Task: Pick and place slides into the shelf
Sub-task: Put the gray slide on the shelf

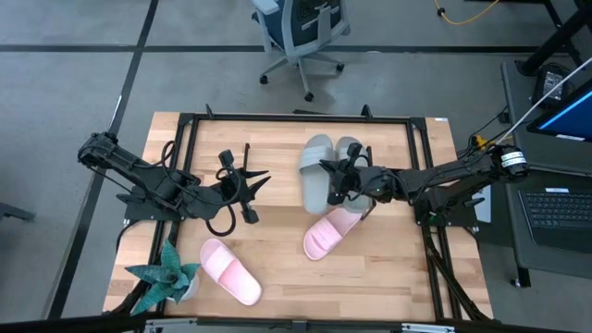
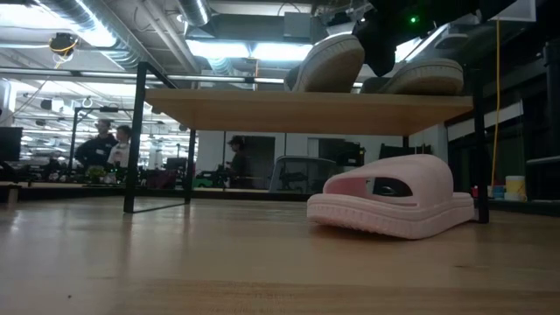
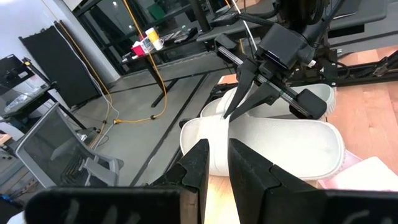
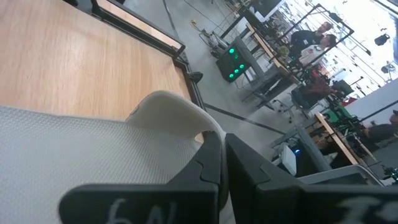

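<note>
Two grey-green slides [image 1: 317, 171] [image 1: 354, 165] lie side by side on the shelf board [image 2: 306, 110] [image 1: 277, 139], soles down. One pale pink slide [image 1: 328, 236] [image 2: 394, 206] lies on the tabletop at the shelf's near edge. The other pink slide [image 1: 229, 270] lies near the table's front left. My right gripper [image 1: 339, 176] [image 4: 222, 158] is shut at the strap of the left grey-green slide. My left gripper [image 1: 252, 185] [image 3: 217, 163] is part open and hovers left of the slides, touching nothing. My right gripper has its fingertips shut on the strap [image 4: 186, 115] [image 3: 217, 124] of the left grey-green slide, at the strap's edge, coming level from the table's right. The slide's edge shows between the fingers. The slide is tipped up on one side.
A teal star-shaped plant [image 1: 166, 273] stands at the table's front left corner. The shelf's black end frames [image 2: 140, 140] stand on the tabletop. An office chair [image 1: 301, 32] is beyond the far edge, a laptop [image 1: 560, 208] to the right, and people [image 2: 109, 144] in the room behind.
</note>
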`<state>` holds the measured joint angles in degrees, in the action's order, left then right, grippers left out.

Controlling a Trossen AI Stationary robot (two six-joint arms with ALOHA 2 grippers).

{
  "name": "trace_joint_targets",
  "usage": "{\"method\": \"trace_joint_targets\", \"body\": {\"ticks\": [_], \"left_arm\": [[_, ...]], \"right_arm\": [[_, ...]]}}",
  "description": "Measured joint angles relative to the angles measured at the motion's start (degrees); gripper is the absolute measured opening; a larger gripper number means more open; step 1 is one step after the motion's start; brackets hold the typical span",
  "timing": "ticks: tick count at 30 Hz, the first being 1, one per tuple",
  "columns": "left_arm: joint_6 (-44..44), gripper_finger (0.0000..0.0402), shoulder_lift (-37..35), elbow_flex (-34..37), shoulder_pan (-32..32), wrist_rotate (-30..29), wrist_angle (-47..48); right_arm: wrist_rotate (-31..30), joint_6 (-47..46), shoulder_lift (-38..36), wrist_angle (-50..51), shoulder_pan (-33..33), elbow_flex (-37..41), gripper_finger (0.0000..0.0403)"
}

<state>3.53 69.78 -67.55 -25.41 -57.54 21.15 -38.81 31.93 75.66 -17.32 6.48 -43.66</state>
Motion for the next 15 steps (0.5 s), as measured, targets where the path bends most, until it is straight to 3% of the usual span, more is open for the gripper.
{"method": "trace_joint_targets", "body": {"ticks": [15], "left_arm": [[-0.2,0.0052,0.0,0.0,0.0,0.0,0.0]], "right_arm": [[-0.1,-1.4,-0.1,2.9,0.0,-0.1,0.0011]]}}
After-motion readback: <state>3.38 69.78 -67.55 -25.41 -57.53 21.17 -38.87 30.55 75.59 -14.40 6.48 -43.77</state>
